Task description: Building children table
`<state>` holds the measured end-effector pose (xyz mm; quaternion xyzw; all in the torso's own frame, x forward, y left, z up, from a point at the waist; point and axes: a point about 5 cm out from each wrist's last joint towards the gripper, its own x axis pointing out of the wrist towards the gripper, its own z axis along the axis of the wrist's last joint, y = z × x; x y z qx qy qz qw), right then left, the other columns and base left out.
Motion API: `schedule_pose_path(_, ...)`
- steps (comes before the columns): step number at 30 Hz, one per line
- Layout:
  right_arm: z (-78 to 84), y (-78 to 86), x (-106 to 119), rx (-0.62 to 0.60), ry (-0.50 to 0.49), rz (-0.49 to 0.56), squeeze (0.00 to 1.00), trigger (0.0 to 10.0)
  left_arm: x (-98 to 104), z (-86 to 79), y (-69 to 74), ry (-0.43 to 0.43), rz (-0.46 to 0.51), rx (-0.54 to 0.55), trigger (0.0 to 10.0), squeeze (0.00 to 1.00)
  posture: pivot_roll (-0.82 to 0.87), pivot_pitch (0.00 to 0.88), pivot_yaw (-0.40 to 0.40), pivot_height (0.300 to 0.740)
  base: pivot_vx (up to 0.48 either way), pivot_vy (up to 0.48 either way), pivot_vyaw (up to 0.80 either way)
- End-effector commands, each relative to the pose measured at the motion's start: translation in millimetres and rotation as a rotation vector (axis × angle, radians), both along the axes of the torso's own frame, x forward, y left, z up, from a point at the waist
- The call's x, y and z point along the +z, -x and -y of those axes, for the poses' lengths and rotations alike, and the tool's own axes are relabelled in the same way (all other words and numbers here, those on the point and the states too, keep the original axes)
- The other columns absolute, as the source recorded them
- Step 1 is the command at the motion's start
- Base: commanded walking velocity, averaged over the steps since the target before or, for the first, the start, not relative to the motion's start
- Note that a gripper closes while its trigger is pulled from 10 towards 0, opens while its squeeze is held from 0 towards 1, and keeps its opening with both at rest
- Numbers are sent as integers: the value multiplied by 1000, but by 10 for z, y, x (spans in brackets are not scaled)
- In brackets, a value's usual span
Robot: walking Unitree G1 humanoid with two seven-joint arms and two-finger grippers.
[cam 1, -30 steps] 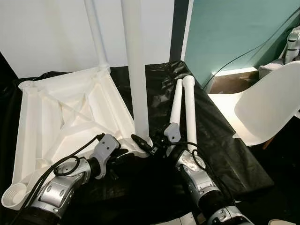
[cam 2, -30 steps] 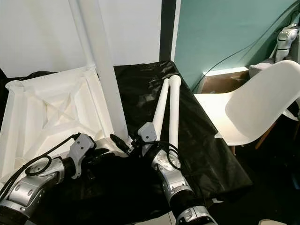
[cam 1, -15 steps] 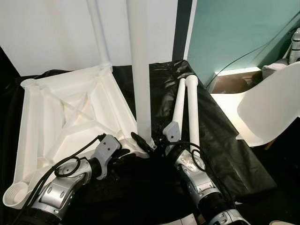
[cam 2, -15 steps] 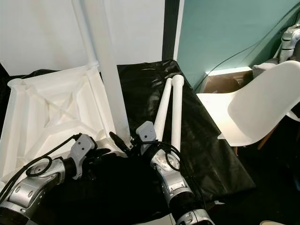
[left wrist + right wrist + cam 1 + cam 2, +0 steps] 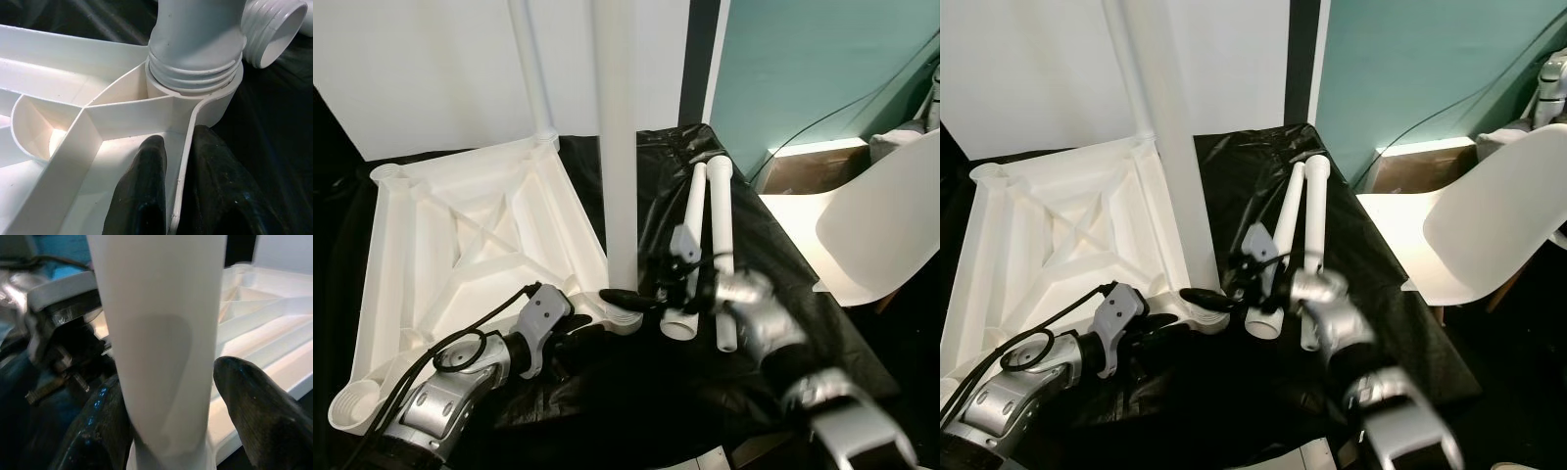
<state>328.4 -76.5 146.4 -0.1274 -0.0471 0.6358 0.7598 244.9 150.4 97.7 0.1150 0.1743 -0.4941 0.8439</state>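
Cross-threading looks like the main risk: the upright leg (image 5: 617, 147) stands in the corner socket (image 5: 195, 95) of the upside-down tabletop (image 5: 460, 245), thread rings exposed, so any tilt while turning could jam it or pop it loose. A jerk could also drag the tabletop across the black sheet (image 5: 773, 284). The left tool (image 5: 183, 196) pinches the tabletop's thin rim beside the socket, fingers closed on it. The right tool (image 5: 171, 431) straddles the leg near its base, fingers just off it, slightly open. Two spare legs (image 5: 720, 245) lie beside it toward the sheet's right edge.
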Motion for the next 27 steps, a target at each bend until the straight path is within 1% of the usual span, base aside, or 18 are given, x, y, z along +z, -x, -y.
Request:
schedule_pose_path(1, 174, -76, 11, -42, 46, -3, 0, 10000, -209, 21, 196, -11, -163, -153, 10000, 0, 68, 0, 2, 740, 0, 0, 0)
schedule_pose_path(3, 174, -76, 11, -42, 46, -3, 0, 10000, -209, 21, 196, -11, -163, -153, 10000, 0, 68, 0, 2, 740, 0, 0, 0)
schedule_pose_path(4, 195, -95, 20, -32, 78, 3, 0, 10000, -209, 23, 196, -11, -162, -153, 10000, 0, 74, 0, -3, 740, 0, 0, 0)
schedule_pose_path(5, 215, -102, 43, 18, 115, -8, 0, 0, -212, 24, 202, -10, -163, -151, 10000, 0, 77, 0, -6, 740, 0, 0, 0)
schedule_pose_path(6, 215, -102, 43, 18, 115, -8, 0, 0, -212, 24, 202, -10, -163, -151, 10000, 0, 77, 0, -6, 740, 0, 0, 0)
schedule_pose_path(7, 232, -104, 67, 61, 139, -14, 0, 0, -217, 26, 209, -9, -163, -149, 10000, 0, 81, 0, -10, 740, 0, 0, 0)
schedule_pose_path(8, 232, -104, 67, 61, 139, -14, 0, 0, -217, 26, 209, -9, -163, -149, 10000, 0, 81, 0, -10, 740, 0, 0, 0)
schedule_pose_path(9, 246, -106, 84, 89, 157, -19, 0, 0, -221, 28, 215, -8, -164, -147, 10000, 0, 81, 0, -10, 740, 0, 0, 0)
schedule_pose_path(11, 255, -106, 90, 102, 163, -24, 0, 0, -226, 31, 221, -7, -164, -146, 10000, 0, 80, 0, -8, 740, 0, 0, 0)
schedule_pose_path(18, 279, -115, 74, 99, 153, -35, 0, 0, -232, 37, 224, -7, -164, -149, 10000, 0, 74, 0, -3, 740, 0, 0, 0)
schedule_pose_path(19, 279, -119, 68, 73, 118, -42, 0, 0, -230, 38, 220, -7, -163, -151, 10000, 0, 74, 0, -5, 740, 0, 0, 0)
schedule_pose_path(20, 251, -128, 73, 12, 45, -31, 0, 0, -228, 37, 213, -8, -162, -151, 10000, 0, 75, 0, -6, 740, 0, 0, 0)
schedule_pose_path(21, 251, -128, 73, 12, 45, -31, 0, 0, -228, 37, 213, -8, -162, -151, 10000, 0, 75, 0, -6, 740, 0, 0, 0)
schedule_pose_path(23, 197, -139, 75, -121, -89, -22, 0, 0, -223, 35, 205, -8, -160, -150, 10000, 0, 76, 0, -8, 740, 0, 0, 0)
schedule_pose_path(24, 197, -139, 75, -121, -89, -22, 0, 0, -223, 35, 205, -8, -160, -150, 10000, 0, 76, 0, -8, 740, 0, 0, 0)
schedule_pose_path(25, 165, -122, 56, -212, -158, -13, 0, 0, -223, 32, 205, -8, -159, -148, 10000, 0, 74, 0, -8, 740, 0, 0, 0)
schedule_pose_path(26, 165, -122, 56, -212, -158, -13, 0, 0, -223, 32, 205, -8, -159, -148, 10000, 0, 74, 0, -8, 740, 0, 0, 0)
schedule_pose_path(27, 146, -90, 36, -279, -206, -5, 0, 0, -223, 31, 207, -7, -159, -147, 10000, 0, 72, 0, -7, 740, 0, 0, 0)
